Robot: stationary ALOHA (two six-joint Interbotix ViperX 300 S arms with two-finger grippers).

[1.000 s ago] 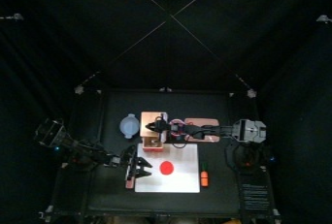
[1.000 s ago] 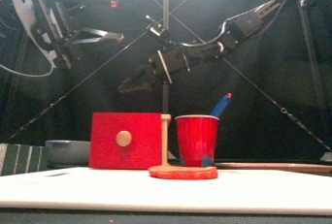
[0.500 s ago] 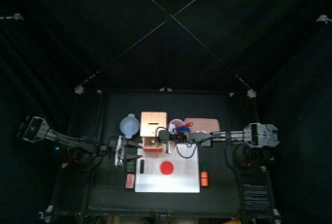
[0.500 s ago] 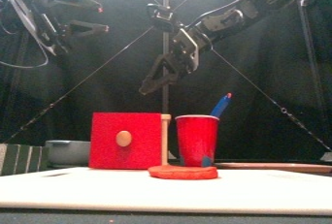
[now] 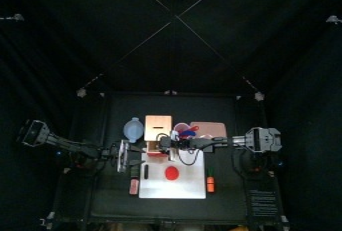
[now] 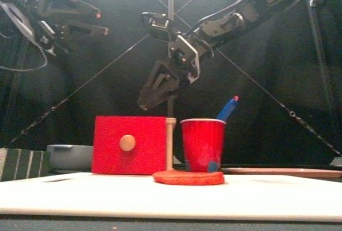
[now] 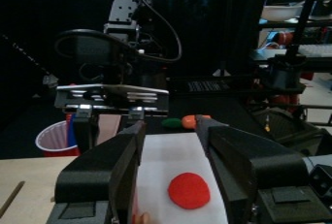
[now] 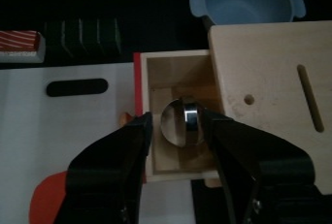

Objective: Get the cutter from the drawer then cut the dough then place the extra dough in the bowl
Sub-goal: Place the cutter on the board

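Setting: black table [image 5: 114, 205] in a black-curtained booth; white cutting board [image 5: 174, 188] at the table's front centre. Clock directions are read in the top view from the dough.

1. Sushi roll [image 8: 84, 36]: dark green blocks, far left at 9 o'clock, beside the board's left edge.
2. Left gripper [image 7: 173, 141]: over the board's left edge at 9 o'clock. Jaws spread wide, nothing between them.
3. Bowl [image 5: 132, 129]: blue-grey, two small handles, at 10 o'clock, left of the box.
4. Wooden box [image 5: 160, 125]: pale, at 11 o'clock behind the board. Its drawer [image 8: 162, 165] is pulled out toward the front, and the red drawer front [image 6: 131, 145] carries a round knob.
5. Cutter [image 8: 180, 131]: round band of shiny silver metal lying inside the open drawer, tilted so its rim catches the light. The wire handle cannot be made out.
6. Right gripper [image 8: 182, 119]: reaches past the middle and hangs above the drawer. Jaws apart, one on each side of the cutter; contact cannot be told.
7. Dough [image 5: 171, 174]: flat red disc, whole, on the middle of the board.
8. Red cup [image 6: 203, 145]: at 1 o'clock, just right of the box, with a blue knife [image 6: 229, 107] sticking out.
9. Orange toy food [image 5: 210, 183]: between 3 and 4 o'clock, just off the board's right edge.
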